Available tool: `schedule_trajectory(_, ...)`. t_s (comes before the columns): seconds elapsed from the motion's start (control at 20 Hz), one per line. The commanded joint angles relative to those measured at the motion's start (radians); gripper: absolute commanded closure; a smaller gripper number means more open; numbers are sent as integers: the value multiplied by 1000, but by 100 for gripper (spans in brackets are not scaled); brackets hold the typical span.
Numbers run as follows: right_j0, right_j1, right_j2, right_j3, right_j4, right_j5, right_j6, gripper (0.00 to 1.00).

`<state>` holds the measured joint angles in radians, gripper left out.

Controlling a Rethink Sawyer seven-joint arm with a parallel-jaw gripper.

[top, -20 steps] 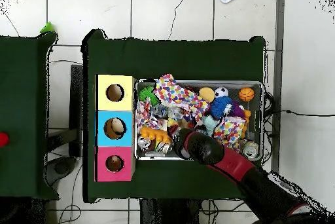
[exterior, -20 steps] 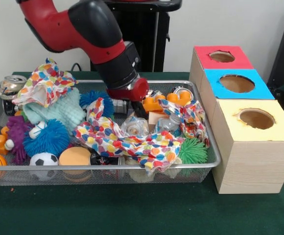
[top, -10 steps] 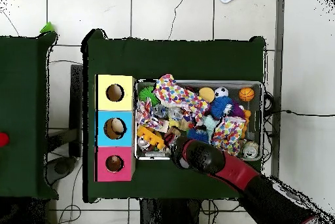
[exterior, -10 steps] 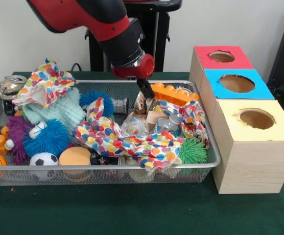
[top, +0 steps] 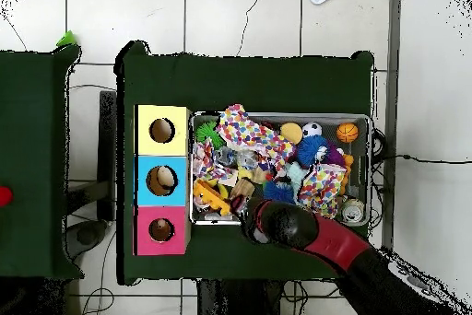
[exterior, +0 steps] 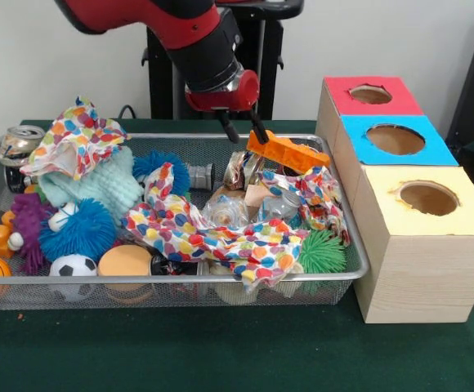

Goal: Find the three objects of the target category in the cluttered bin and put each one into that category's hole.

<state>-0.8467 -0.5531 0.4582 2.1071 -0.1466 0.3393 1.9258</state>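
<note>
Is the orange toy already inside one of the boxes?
No, the orange toy lies in the wire bin, not yet over the boxes' holes.

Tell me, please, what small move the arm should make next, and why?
Probably leave the orange toy and move the empty gripper sideways over the bin. The gripper is open, and the orange toy lies tilted on the bin clutter. Its low end lies close over the spotted cloth. Which hole suits it, I cannot tell.
</note>
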Motion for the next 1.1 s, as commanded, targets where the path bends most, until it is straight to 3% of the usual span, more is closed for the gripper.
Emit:
schedule_trajectory(0.05,156,-88,-156,-157,-162,-60,33,0)
schedule_trajectory(0.25,199,-94,-216,-201,-221,-120,56,0)
schedule_trajectory(0.4,264,-88,-299,-241,-287,-218,82,0)
schedule_trajectory(0.6,325,-64,-376,-283,-323,-296,91,0)
schedule_trajectory(0.9,372,-45,-446,-308,-312,-371,89,0)
schedule_trajectory(1.1,358,-39,-446,-297,-273,-403,104,0)
